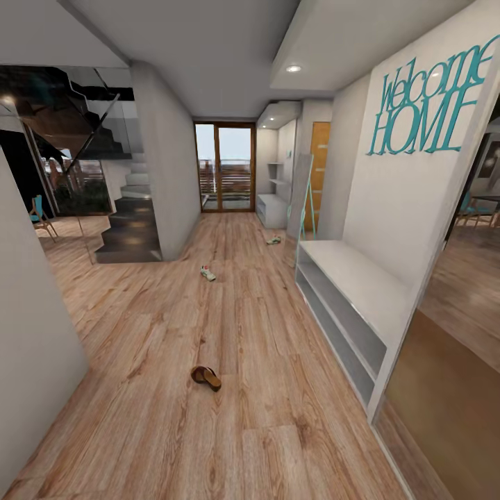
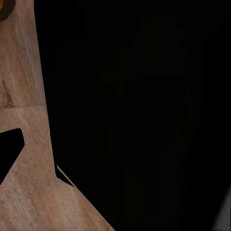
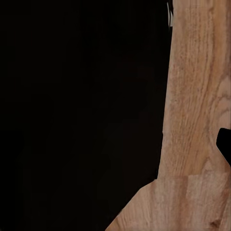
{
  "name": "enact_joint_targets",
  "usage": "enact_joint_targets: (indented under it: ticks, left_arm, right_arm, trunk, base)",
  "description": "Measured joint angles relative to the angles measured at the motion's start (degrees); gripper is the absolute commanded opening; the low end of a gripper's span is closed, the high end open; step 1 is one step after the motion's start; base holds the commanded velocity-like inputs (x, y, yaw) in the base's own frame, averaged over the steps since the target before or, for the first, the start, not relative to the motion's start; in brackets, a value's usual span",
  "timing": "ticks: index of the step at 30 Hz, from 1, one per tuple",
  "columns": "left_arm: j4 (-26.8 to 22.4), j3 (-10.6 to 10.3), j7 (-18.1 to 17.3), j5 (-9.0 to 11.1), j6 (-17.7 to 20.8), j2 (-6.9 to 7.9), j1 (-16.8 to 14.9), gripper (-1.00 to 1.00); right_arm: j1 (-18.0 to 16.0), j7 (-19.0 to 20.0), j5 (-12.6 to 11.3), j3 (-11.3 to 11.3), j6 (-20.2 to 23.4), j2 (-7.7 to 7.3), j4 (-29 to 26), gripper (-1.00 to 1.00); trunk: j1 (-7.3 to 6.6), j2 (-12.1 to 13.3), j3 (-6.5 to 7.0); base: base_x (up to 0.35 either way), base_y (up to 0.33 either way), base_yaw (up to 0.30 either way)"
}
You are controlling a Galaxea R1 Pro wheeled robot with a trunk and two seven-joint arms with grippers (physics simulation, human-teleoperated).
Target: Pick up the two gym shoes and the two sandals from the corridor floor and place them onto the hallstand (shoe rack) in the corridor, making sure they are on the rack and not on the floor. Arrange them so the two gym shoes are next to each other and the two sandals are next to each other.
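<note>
One sandal (image 1: 206,377) is lying nearest on the floor (image 1: 146,389), its length running left-right. Beyond, two sneakers (image 1: 207,273) (image 1: 274,240) are sitting apart. The far rack (image 1: 272,208) is standing against the right wall. Gripper states cannot be told.

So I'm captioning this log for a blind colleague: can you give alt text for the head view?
A brown sandal lies nearest on the wood-plank corridor floor, with two gym shoes scattered farther down. A low white two-tier bench stands along the right wall under a teal "Welcome HOME" sign; a glass door closes the corridor's end.
</note>
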Motion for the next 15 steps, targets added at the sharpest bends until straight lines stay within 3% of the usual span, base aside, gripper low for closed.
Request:
enact_joint_targets:
  ticks: [10,11,12,13,14,15]
  left_arm:
    - [-3.2,-0.1,0.0,-0.1,2.4,-2.44,-0.4,1.0]
    - [-8.3,-0.1,0.0,-0.1,17.3,-2.79,-0.9,1.0]
    - [-15.9,-0.1,0.1,-0.2,22.8,-2.98,-2.9,1.0]
    - [-28.2,-0.1,0.1,-0.2,24.6,-3.04,-4.8,1.0]
    - [-42.6,-0.1,0.1,-0.2,26.0,-3.1,-6.6,1.0]
    - [-52.5,-0.1,0.1,-0.2,27.0,-3.14,-9.1,1.0]
  right_arm:
    - [-1.6,-1.1,0.5,0.1,1.6,0.12,-3.2,1.0]
    - [-1.6,-1.9,0.4,0.0,10.0,0.12,-12.7,1.0]
    - [-5.1,-2.6,0.4,0.1,14.3,0.12,-25.6,1.0]
    - [-14.3,-2.8,0.5,0.1,15.9,0.12,-29.6,1.0]
    - [-20.6,-3.0,0.5,0.1,17.2,0.13,-28.4,1.0]
    - [-21.9,-3.2,0.5,0.1,18.2,0.13,-26.6,1.0]
  trunk:
    - [0.0,0.0,0.0]
    - [0.0,0.0,-0.02]
    - [0.0,0.0,-0.02]
    - [0.0,0.0,0.01]
    - [0.02,0.0,0.02]
    - [0.0,0.0,0.03]
  base:
    - [0.0,0.0,0.0]
    - [0.0,0.0,0.0]
    - [0.0,0.0,0.0]
    - [0.0,0.0,0.0]
    - [0.0,0.0,0.0]
    - [0.0,0.0,0.0]
